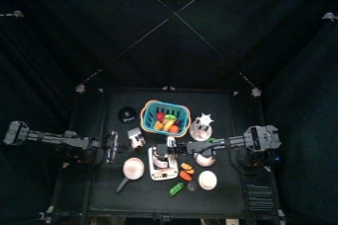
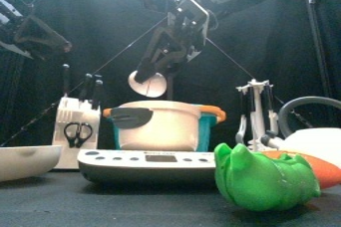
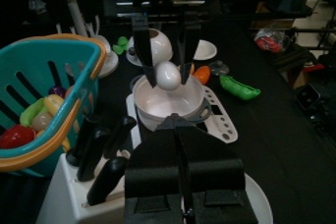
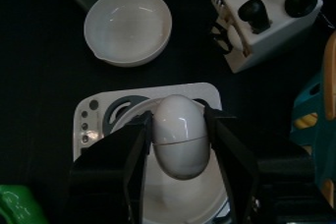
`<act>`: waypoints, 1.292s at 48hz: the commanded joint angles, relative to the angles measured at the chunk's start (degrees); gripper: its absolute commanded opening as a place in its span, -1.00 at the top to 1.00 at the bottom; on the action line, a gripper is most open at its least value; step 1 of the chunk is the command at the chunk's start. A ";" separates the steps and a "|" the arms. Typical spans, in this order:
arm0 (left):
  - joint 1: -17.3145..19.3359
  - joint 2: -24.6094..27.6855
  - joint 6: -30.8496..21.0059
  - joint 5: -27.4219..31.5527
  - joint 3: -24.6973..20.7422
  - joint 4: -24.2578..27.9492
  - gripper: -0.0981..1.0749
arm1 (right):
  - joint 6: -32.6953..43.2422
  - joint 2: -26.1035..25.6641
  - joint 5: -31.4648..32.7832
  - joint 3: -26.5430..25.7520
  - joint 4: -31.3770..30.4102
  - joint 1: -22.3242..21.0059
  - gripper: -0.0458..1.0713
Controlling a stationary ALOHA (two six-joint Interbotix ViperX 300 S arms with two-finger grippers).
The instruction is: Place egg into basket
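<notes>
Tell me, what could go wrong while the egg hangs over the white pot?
1. The smooth egg is only pinched between the right fingers; it could slip into the white pot below.
2. The teal basket already holds toy fruit, so the egg might roll out.

White pot on a cooker base, knife block, green toy vegetable, white bowl

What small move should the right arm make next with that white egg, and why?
Probably lift and carry it toward the teal-blue plastic basket. The right gripper has its fingers around the smooth white egg, which hangs over the white cooker pot, and the basket sits beside that pot, so the egg is not yet above it.
</notes>
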 commanded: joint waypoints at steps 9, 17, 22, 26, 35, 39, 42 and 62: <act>0.09 0.18 0.09 -0.35 -2.90 0.79 0.86 | 0.00 -4.75 -0.62 -1.49 0.09 -0.79 0.09; 0.09 0.18 0.09 -0.35 -3.34 0.70 0.86 | 0.00 -5.98 -1.32 -1.85 -0.18 -3.69 0.09; 0.09 0.18 0.09 -0.35 -3.34 0.79 0.86 | -0.18 -6.06 -1.58 -2.20 -0.97 -6.42 0.09; 0.09 0.18 0.09 -0.62 -3.52 0.70 0.86 | -0.09 -6.06 -2.55 -2.99 -2.46 -9.05 0.09; -0.26 0.18 0.00 -0.35 -3.25 0.62 0.86 | 0.09 -5.10 -6.33 -3.69 -2.55 -14.33 0.07; -0.35 0.18 0.00 -0.35 -3.25 0.62 0.86 | 0.26 -4.66 -8.53 -3.25 -0.79 -16.70 0.07; -0.35 0.18 0.00 -0.35 -3.25 0.62 0.86 | 0.26 -4.31 -9.58 -2.72 0.79 -18.81 0.07; -0.44 0.18 -0.18 -0.62 -2.99 0.53 0.86 | 0.26 -0.97 -10.37 -0.70 5.63 -22.94 -0.41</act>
